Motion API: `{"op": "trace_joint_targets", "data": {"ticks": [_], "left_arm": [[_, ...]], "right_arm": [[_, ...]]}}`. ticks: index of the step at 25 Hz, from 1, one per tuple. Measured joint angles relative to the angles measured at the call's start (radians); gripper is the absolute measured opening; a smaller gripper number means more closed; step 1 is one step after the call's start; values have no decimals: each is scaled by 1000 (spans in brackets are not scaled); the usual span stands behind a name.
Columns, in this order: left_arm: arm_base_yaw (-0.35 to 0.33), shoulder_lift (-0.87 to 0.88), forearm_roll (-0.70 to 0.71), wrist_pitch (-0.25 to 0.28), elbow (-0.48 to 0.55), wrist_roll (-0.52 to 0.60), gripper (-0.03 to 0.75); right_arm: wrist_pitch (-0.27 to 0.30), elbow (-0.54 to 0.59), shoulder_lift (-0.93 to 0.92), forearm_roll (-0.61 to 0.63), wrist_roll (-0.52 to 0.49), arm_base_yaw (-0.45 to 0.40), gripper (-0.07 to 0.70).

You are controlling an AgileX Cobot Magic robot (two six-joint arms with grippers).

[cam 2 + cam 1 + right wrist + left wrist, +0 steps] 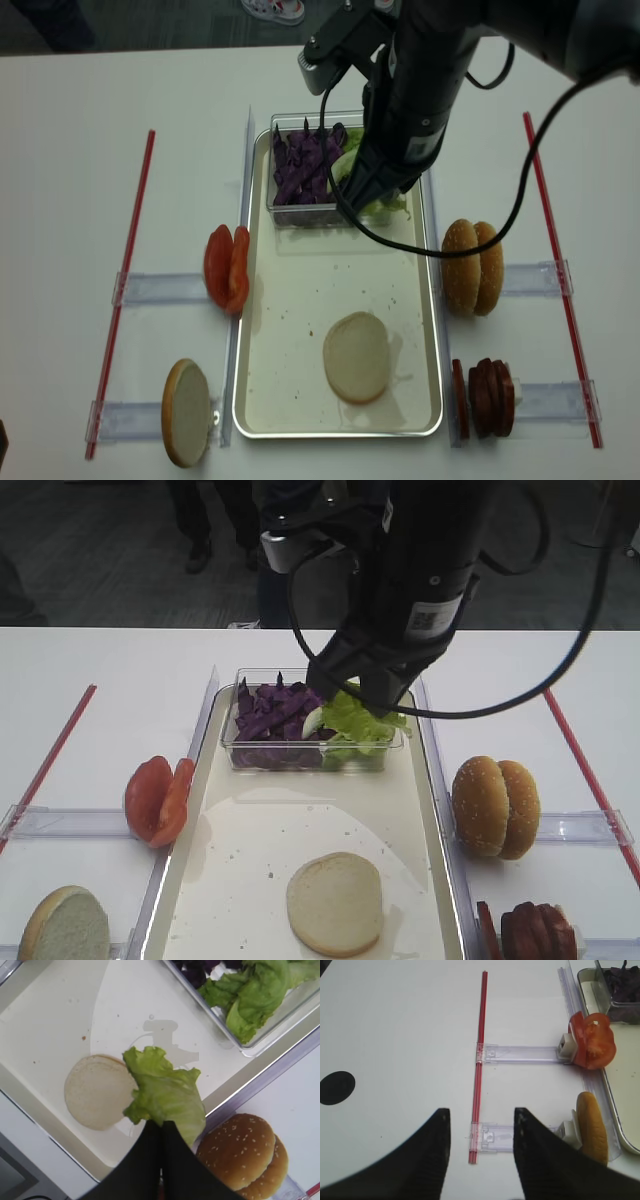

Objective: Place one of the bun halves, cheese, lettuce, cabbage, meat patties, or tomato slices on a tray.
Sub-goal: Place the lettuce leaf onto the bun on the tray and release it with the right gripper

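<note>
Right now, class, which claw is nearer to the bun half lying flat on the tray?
Right. The right claw holds lettuce above the tray, close to the bun half. The left claw is off over the table's left side.

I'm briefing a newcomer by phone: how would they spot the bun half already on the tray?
Find the long cream tray mid-table. Below the clear tub lies one bun half, flat, pale cut face up, unlike the upright ones in side racks.

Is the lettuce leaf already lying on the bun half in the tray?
No, the right gripper holds the lettuce leaf off to the side of the bun half.
</note>
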Motion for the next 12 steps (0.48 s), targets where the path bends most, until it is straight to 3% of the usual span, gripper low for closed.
{"op": "trace_joint_targets", "data": {"ticks": [12], "left_arm": [[0, 0, 0, 0, 0, 0, 288]], "right_arm": [[-4, 198, -109, 26, 16, 28, 29]]}}
